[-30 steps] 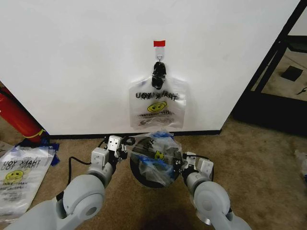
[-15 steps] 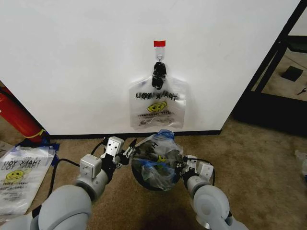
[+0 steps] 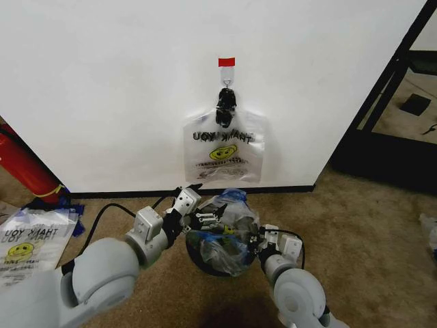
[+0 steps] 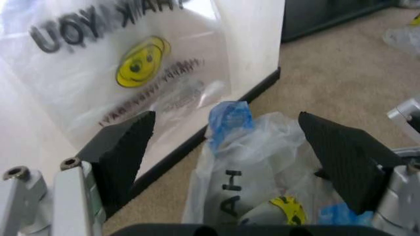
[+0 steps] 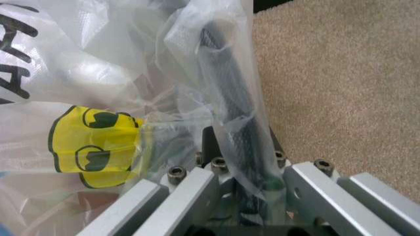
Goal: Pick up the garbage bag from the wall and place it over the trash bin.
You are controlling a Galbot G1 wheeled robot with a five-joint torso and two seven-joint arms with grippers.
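One carpeted floor (image 3: 355,225), white wall (image 3: 102,82) upper frame | garbage bag (image 3: 225,229) crumpled over trash bin (image 3: 205,263), centre-bottom | left gripper (image 4: 229,147) spread wide | right gripper (image 5: 226,147) clamps bag.

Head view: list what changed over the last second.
The left pincer swung inward toward the wall and now sits open over the crumpled see-through plastic garbage bag on the dark round trash bin. The right pincer stays clamped on the bag's edge. The second bag still hangs on the white wall.
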